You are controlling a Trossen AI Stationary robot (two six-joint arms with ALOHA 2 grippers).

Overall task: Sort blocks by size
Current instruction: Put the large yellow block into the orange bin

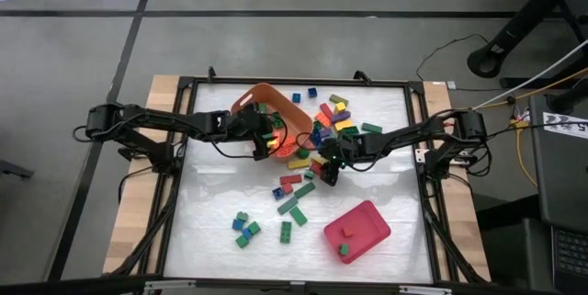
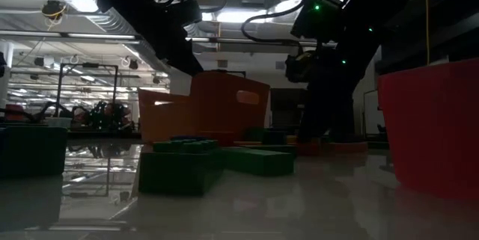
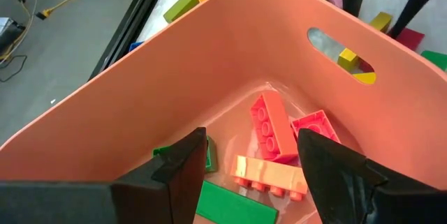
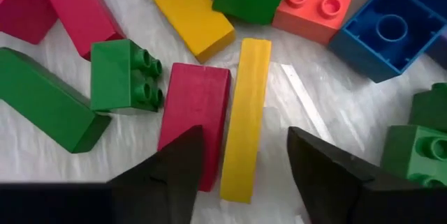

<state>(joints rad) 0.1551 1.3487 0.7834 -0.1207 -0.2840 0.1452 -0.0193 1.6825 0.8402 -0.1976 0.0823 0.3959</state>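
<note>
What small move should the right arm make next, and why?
Probably a short descent to close on the long yellow block. The right gripper is open above it, one finger over the red block lying flush alongside, so a slight shift off the red one first seems wise. The left gripper is open inside the orange tub.

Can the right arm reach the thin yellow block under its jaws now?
Probably yes. The right gripper hangs open right above the thin yellow block, nothing covering it; only a red block lies close beside it.
</note>
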